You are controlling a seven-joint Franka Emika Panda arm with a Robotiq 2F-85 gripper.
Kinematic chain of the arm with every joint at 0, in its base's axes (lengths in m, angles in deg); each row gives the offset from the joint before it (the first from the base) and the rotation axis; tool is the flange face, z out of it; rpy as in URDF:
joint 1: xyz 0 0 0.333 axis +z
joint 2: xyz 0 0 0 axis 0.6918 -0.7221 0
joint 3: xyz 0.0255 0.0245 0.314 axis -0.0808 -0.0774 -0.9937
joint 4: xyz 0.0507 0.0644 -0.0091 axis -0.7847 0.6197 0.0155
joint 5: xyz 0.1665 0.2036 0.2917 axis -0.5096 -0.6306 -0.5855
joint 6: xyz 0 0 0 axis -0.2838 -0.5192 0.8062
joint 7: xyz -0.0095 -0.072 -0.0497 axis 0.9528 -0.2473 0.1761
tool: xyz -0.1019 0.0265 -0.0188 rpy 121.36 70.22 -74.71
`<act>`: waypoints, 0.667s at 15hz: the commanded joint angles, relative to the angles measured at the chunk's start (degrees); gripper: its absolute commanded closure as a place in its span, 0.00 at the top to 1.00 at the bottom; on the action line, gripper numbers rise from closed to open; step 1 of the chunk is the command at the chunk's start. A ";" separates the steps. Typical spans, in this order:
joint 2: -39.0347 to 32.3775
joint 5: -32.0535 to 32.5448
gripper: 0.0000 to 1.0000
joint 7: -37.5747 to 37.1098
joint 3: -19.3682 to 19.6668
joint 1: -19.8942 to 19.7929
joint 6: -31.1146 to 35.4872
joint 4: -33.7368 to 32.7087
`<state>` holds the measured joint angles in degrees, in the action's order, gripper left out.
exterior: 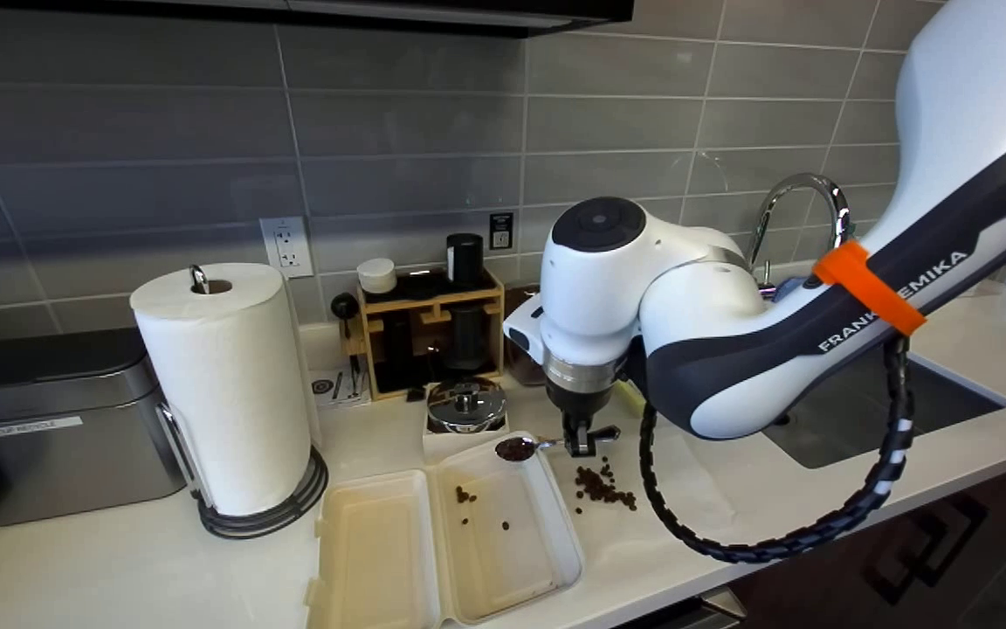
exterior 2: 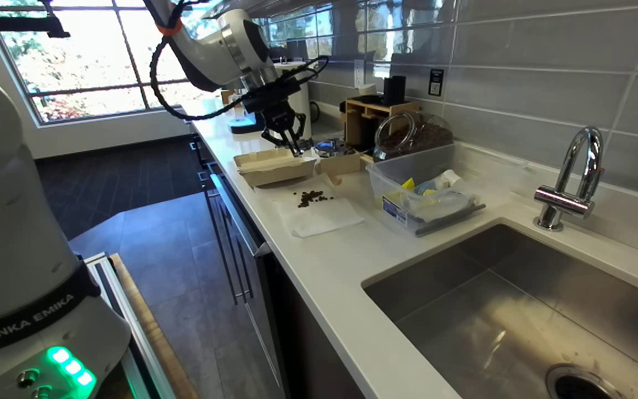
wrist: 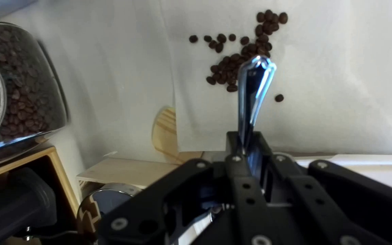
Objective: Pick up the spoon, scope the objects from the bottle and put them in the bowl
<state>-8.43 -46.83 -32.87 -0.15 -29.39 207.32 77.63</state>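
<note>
My gripper (exterior: 580,444) is shut on the handle of a metal spoon (exterior: 516,449). The spoon's bowl holds dark beans and is over the back right corner of an open pale clamshell container (exterior: 507,568); the container also shows in an exterior view (exterior 2: 274,173). In the wrist view the fingertips (wrist: 247,144) pinch the spoon handle (wrist: 254,88); the spoon's bowl is hidden there. A few beans (exterior: 465,495) lie in the container. A glass jar of beans (wrist: 22,92) lies tilted on its side, also seen in an exterior view (exterior 2: 427,138). I see no separate bowl.
Loose beans (exterior 2: 310,198) lie on white paper (exterior 2: 327,219) beside the container. A lidded metal canister (exterior: 466,407) and a wooden organizer (exterior: 433,306) stand behind. A paper towel roll (exterior: 223,393) is beside the container. A clear bin (exterior 2: 396,191), sink (exterior 2: 452,310) and faucet (exterior 2: 571,183) are nearby.
</note>
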 commanded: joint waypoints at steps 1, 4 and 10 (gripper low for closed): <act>-1.56 7.92 0.03 -8.04 1.28 2.38 -0.81 -2.12; -1.69 12.60 0.03 -12.68 0.82 3.16 -1.43 -2.69; -1.27 16.91 0.03 -18.39 -0.36 4.45 -4.82 -1.33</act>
<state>-9.33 -32.79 -47.68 -0.02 -25.94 205.17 76.04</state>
